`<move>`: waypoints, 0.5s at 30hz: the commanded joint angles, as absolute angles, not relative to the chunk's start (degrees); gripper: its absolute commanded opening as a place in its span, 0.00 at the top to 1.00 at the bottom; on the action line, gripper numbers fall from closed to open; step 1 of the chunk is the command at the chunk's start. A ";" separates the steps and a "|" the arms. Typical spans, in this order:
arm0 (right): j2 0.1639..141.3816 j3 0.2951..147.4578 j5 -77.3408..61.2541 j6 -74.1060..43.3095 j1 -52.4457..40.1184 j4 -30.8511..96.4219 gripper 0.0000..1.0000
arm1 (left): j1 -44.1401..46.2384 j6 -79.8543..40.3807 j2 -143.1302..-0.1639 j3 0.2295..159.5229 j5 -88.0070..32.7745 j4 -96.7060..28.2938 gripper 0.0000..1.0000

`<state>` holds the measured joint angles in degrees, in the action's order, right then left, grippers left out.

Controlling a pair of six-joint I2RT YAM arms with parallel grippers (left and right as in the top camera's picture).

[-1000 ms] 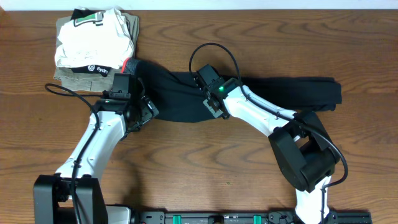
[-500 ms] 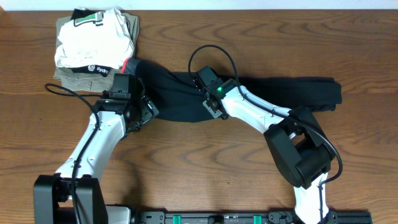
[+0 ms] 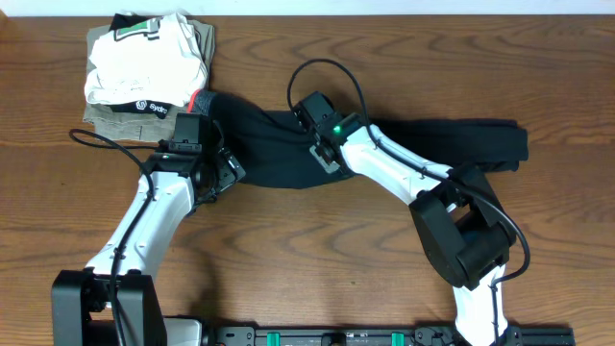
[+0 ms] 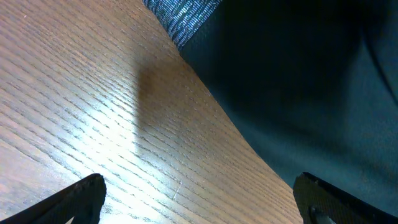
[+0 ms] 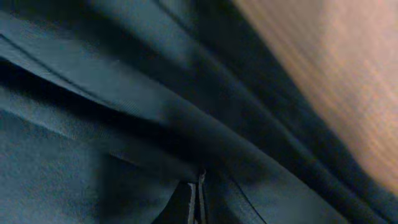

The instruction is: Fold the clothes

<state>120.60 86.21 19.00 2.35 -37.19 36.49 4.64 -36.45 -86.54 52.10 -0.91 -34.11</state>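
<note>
Lying stretched across the tabletop (image 3: pixel 288 250), the black pants (image 3: pixel 432 144) reach a folded stack (image 3: pixel 144 67) (waistband end); right tool (image 5: pixel 194 196) is closed tight against their middle, left tool (image 4: pixel 202 199) gapes wide at their edge.

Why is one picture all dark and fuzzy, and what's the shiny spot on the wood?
Right wrist view: camera very close to the black pants, so folds blur; left wrist view: light glare brightens the table; overhead view: sharp, evenly lit.
</note>
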 commanded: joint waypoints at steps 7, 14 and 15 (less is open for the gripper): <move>121.30 87.68 23.09 1.74 -35.68 34.48 0.99 | 4.40 -37.17 -86.83 51.42 -0.58 -34.26 0.02; 121.30 87.68 22.81 -0.40 -31.88 30.26 0.99 | 4.40 -37.17 -86.83 51.42 -0.60 -34.26 0.02; 121.30 87.68 22.41 -0.38 -31.38 29.41 0.99 | 4.40 -37.17 -86.83 51.42 -0.58 -34.26 0.02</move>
